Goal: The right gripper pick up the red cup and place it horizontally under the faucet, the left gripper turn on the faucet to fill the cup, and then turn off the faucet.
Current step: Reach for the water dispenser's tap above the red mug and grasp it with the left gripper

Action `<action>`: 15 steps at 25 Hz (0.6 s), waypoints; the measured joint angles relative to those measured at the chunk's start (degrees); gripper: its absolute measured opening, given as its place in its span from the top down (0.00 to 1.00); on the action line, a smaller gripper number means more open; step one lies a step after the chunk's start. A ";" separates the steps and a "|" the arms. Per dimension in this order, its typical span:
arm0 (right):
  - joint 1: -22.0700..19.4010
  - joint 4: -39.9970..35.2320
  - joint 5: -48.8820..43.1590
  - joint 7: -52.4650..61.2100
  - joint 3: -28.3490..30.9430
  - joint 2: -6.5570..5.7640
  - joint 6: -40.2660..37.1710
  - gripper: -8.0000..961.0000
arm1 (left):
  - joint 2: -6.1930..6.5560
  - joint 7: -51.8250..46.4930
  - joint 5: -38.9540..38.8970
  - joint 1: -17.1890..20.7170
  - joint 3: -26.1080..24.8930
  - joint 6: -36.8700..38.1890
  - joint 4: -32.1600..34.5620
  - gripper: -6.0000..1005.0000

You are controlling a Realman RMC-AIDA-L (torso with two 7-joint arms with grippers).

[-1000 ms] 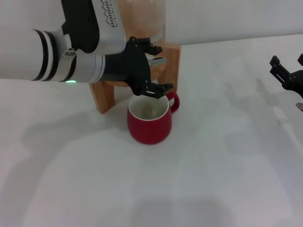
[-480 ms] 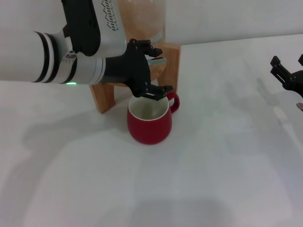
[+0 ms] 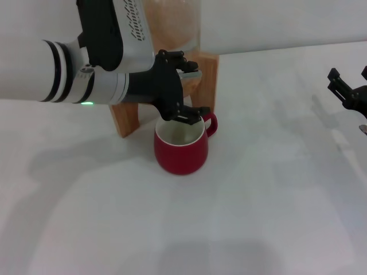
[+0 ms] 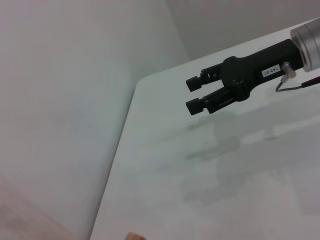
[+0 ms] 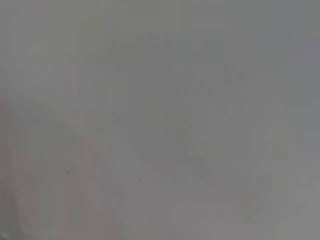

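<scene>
The red cup (image 3: 180,152) stands upright on the white table, its mouth up and its handle toward the right, directly below the faucet (image 3: 192,73). My left gripper (image 3: 184,86) is at the faucet, open, with one black finger above the chrome lever and the other just over the cup's back rim. Whether a finger touches the lever is hidden. My right gripper (image 3: 348,80) hangs at the far right edge, open and holding nothing. In the left wrist view the right gripper (image 4: 192,94) also appears, above the table.
The glass dispenser (image 3: 172,23) sits in a wooden stand (image 3: 209,69) at the back, right behind the cup. White table (image 3: 258,200) spreads in front and to the right. The right wrist view shows only a plain grey surface.
The left gripper has shifted slightly at the faucet, its lower finger dipping a little toward the cup's rim. The cup and the right arm have not moved.
</scene>
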 joint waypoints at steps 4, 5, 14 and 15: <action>0.00 -0.04 0.00 0.00 0.00 0.00 0.00 0.12 | 0.00 0.01 0.00 0.06 0.27 0.12 0.15 0.12; 0.00 -0.06 0.00 0.00 0.00 0.00 0.00 0.12 | 0.00 0.01 0.00 0.11 0.27 0.15 0.24 0.12; 0.00 -0.25 -0.01 0.00 0.00 -0.02 0.00 0.12 | 0.00 -0.26 0.00 0.60 0.30 0.73 1.21 0.12; 0.00 -0.25 -0.03 0.00 0.00 -0.05 0.00 0.12 | 0.01 -0.28 0.00 0.61 0.31 0.90 1.23 0.12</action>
